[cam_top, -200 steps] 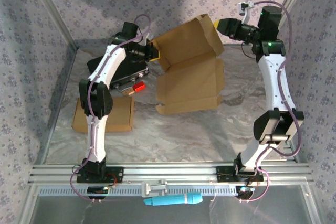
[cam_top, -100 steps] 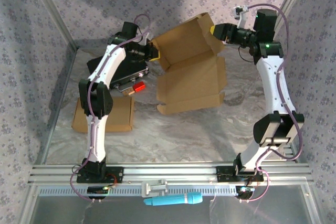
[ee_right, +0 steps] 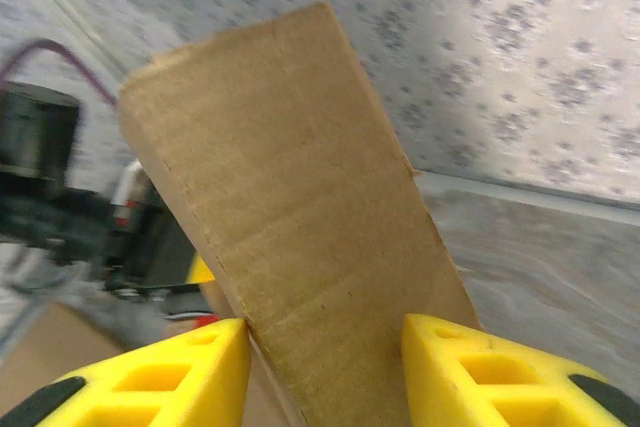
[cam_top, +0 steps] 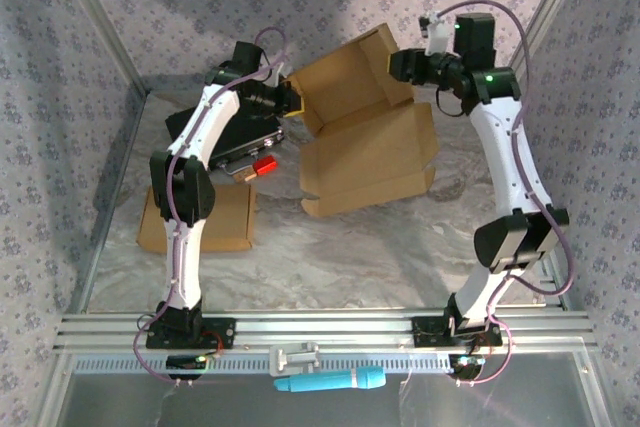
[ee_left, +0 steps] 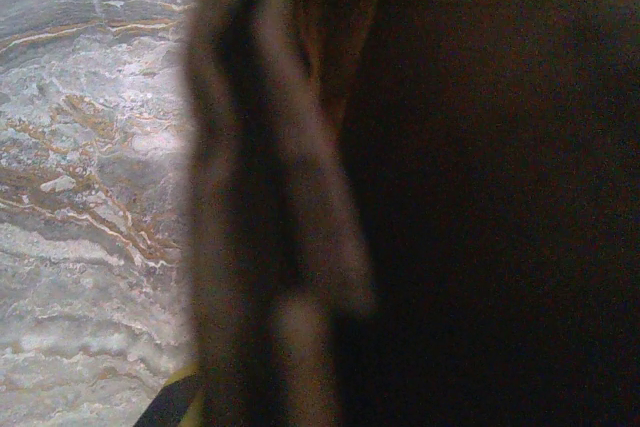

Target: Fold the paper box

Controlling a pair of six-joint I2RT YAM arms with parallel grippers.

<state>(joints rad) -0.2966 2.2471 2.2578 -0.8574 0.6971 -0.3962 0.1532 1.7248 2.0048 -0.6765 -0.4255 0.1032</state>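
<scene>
The brown paper box (cam_top: 368, 147) lies unfolded mid-table, its rear panel raised and leaning toward the back wall. My left gripper (cam_top: 290, 97) is shut on the left edge of that raised panel; in the left wrist view the cardboard (ee_left: 270, 197) is a dark blur right against the lens. My right gripper (cam_top: 400, 62) is at the panel's upper right end. In the right wrist view it (ee_right: 325, 347) stands open, and the cardboard flap (ee_right: 300, 207) rises between the two yellow fingers (ee_right: 170, 377), with its left edge against the left one.
A flat brown cardboard piece (cam_top: 197, 219) lies at the left. A black case (cam_top: 225, 137) and a small red object (cam_top: 265, 165) sit behind it, beside the left arm. A blue tool (cam_top: 330, 381) rests on the near rail. Metal frame posts and patterned walls enclose the table.
My right gripper has swung left from beside the box onto the raised panel's right end, at the same jaw width. The box's lower part shifted slightly. The left arm held still.
</scene>
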